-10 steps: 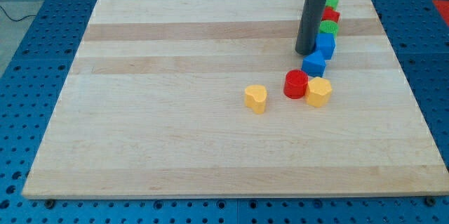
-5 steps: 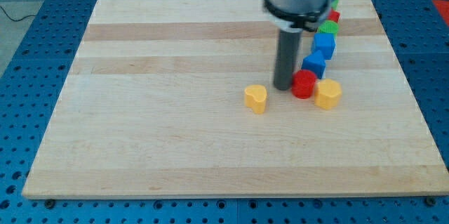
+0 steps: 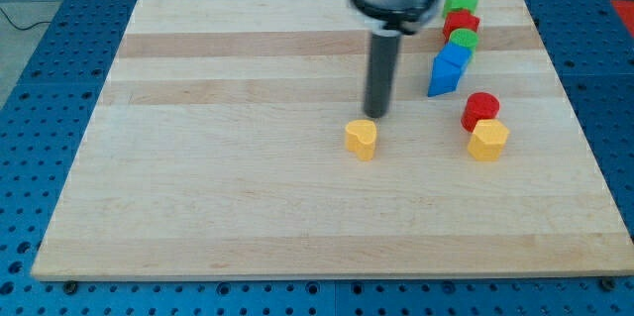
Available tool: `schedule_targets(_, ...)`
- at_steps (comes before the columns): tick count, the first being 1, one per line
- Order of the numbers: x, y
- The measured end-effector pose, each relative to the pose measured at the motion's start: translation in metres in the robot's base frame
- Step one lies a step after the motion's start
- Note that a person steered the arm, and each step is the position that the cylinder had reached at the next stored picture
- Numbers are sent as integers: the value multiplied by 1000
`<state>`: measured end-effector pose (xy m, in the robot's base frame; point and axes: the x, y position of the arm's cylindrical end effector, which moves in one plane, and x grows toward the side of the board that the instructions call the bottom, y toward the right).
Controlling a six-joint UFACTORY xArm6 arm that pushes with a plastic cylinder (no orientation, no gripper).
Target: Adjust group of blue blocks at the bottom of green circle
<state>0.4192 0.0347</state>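
Two blue blocks sit touching at the view's upper right: an upper blue block (image 3: 456, 58) and a lower blue block (image 3: 443, 76). The green circle (image 3: 463, 40) lies just above them, touching the upper blue one. My tip (image 3: 375, 115) rests on the board to the left of the blue blocks, apart from them, just above the yellow heart block (image 3: 362, 139).
A red block (image 3: 461, 22) and a green star-like block (image 3: 459, 3) continue the column above the green circle. A red cylinder (image 3: 480, 110) and a yellow hexagon block (image 3: 487, 141) sit touching at the right, below the blue blocks.
My tip has moved down and left, away from the blue blocks. The red cylinder and yellow hexagon have shifted right. The lower blue block has shifted up against the upper one.
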Motion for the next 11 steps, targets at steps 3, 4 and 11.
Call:
schedule_targets(3,-60,3)
schedule_targets(4,-52,20)
schedule_targets(11,-49,68)
